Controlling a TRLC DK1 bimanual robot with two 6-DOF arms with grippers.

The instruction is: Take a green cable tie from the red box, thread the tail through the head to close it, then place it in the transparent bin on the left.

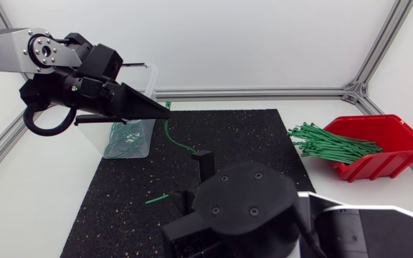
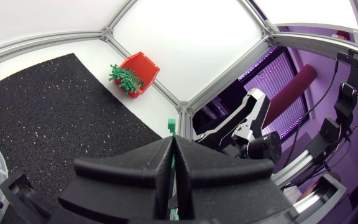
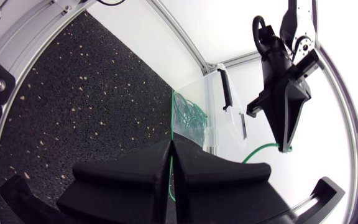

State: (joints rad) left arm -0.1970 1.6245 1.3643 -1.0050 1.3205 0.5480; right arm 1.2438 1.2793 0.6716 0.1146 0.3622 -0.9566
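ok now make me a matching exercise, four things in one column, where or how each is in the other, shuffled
1 red plastic box
2 transparent plastic bin
3 green cable tie's tail
4 left claw

a sticking out past the right claw, above the black speckled mat
b shut on a hanging green cable tie
c off the mat, on my right
d at the mat's left edge, ties inside

pairs: 1-c, 2-d, 3-a, 4-b

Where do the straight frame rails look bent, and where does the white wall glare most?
Head view: frame rails look straight, light is soft and even, but the right arm blocks the near part of the black mat. Left wrist view: rails bow around the red box. Right wrist view: rails bow strongly, and the white wall behind the left claw glares most.
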